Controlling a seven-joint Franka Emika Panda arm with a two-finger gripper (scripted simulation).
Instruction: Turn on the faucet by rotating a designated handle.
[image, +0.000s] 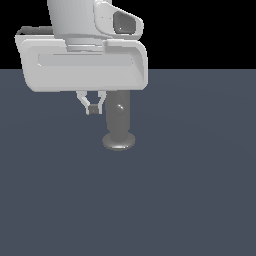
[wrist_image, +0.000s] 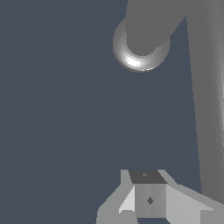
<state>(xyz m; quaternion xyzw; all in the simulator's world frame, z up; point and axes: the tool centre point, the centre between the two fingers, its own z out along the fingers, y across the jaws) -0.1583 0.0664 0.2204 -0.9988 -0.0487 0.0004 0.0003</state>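
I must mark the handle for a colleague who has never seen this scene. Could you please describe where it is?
Find the grey faucet, an upright cylinder on a round disc base on the dark floor. In the wrist view, the handle is the long straight grey rod beside the cylinder. Unlike the white hand next to the faucet, it is thin, grey metal.

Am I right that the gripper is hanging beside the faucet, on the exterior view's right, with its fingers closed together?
Not quite: the gripper hangs on the exterior view's left of the faucet, not its right. The exterior view shows this. The rest stands: it is beside the faucet with its fingers closed together.
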